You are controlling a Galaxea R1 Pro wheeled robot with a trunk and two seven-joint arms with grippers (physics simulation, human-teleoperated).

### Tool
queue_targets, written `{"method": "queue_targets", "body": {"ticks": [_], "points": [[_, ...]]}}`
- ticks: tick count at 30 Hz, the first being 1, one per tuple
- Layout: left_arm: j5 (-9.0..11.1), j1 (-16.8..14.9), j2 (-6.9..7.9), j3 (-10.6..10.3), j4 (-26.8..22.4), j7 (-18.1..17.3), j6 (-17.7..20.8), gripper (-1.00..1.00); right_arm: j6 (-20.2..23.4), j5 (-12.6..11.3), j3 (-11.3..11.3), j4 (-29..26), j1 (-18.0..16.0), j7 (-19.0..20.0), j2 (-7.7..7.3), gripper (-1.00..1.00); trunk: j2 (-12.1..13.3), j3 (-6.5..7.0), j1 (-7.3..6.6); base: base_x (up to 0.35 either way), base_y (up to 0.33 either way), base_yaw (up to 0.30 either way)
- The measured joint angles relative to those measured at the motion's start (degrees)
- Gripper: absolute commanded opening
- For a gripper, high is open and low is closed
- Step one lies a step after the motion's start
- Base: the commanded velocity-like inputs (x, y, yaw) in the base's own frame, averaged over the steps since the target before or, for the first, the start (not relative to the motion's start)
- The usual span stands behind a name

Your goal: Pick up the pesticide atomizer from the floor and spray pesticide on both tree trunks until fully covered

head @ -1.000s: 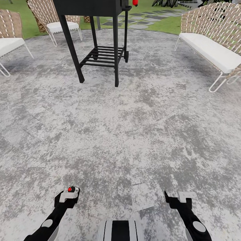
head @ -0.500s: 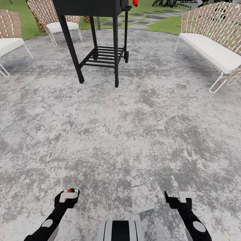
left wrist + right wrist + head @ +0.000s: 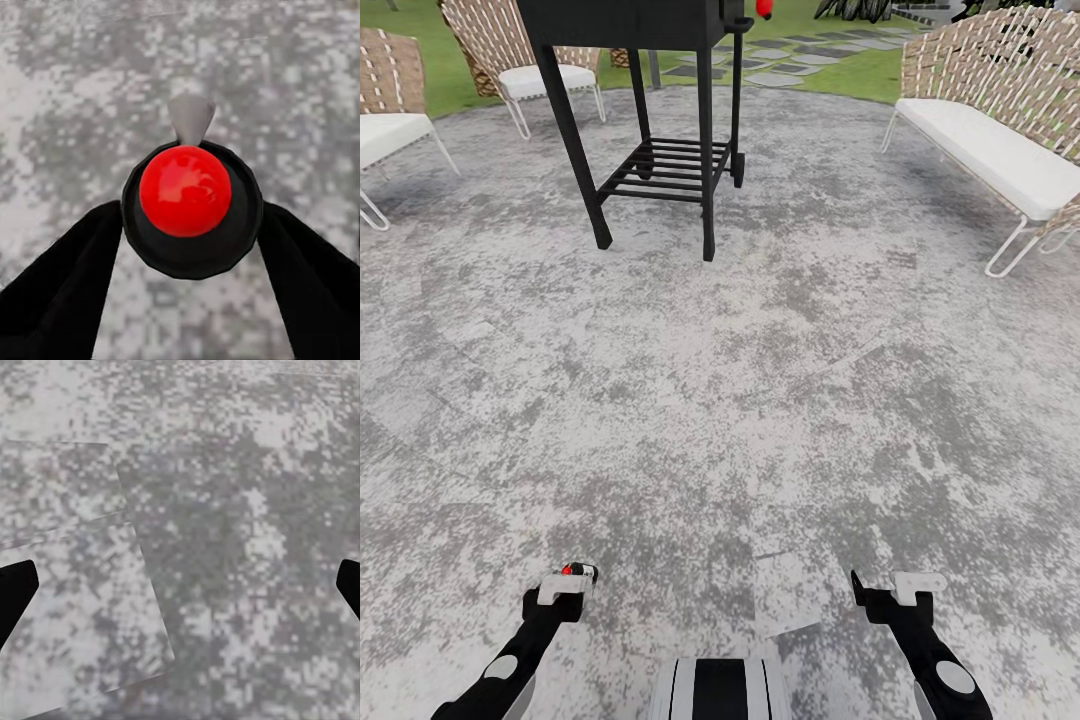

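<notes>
Mottled grey paving (image 3: 760, 380) spreads below us. Our left gripper (image 3: 191, 225) is clamped on the pesticide atomizer (image 3: 186, 191), low left of the frame; our right gripper (image 3: 180, 585), low right, has fingers wide apart.

Landmark: black grill stand (image 3: 660, 110), upright on the mottled grey patio (image 3: 760, 380), with a slatted lower shelf (image 3: 665, 168)
Left of it: two woven chairs, white cushions (image 3: 510, 50) (image 3: 385, 105)
Right of it: woven bench, long white cushion (image 3: 1000, 130)
Beyond it: stepping stones (image 3: 800, 60) across grass
</notes>
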Motion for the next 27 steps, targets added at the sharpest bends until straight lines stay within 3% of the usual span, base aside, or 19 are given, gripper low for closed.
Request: {"method": "queue_targets", "body": {"ticks": [21,27], "points": [[0.1,0.0,0.26,0.1,-0.2,0.0,0.0,-1.0,0.0,0.0,0.0,0.0,0.0,0.0,0.0,1.0,0.0,0.0,0.0,0.0,0.0,0.0],[0.1,0.0,0.34,0.1,-0.2,0.0,0.1,-1.0,-0.1,0.0,0.0,0.0,0.0,0.0,-0.03,1.0,0.1,1.32,-0.16,0.0,0.0,0.0]]}}
